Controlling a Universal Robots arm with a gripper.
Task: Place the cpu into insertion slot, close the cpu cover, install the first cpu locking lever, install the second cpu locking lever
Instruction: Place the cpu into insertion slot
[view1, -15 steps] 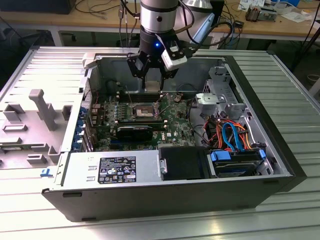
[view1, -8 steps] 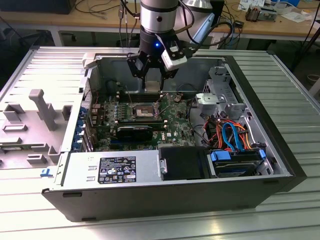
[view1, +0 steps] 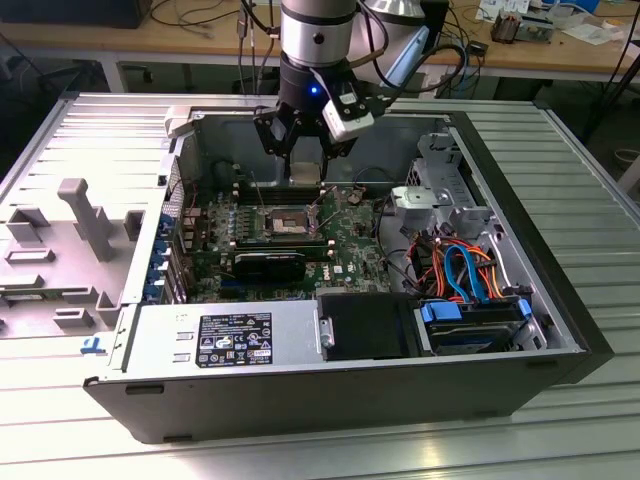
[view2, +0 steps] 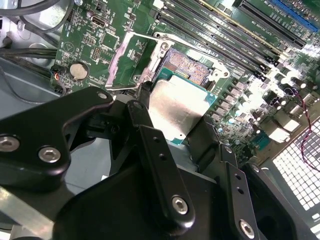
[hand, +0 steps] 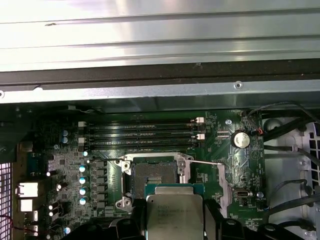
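Between the jaws of the black gripper (view1: 304, 160), clamped by 2 opposite edges: the small flat square cpu with silver-grey metal top (view2: 177, 107). Just beyond the fingertips, clear of the chip: the square insertion slot (hand: 152, 176), dark tan-tinged centre and silver rim uncovered. Beside the jaws in the second wrist view: the thin silver cpu cover (view2: 131, 59), swung open off the slot. Farther out past the slot: long black memory slots (hand: 142, 134). From the exterior view: arm (view1: 318, 35) upright, pointing down into the open dark metal computer case (view1: 350, 395).
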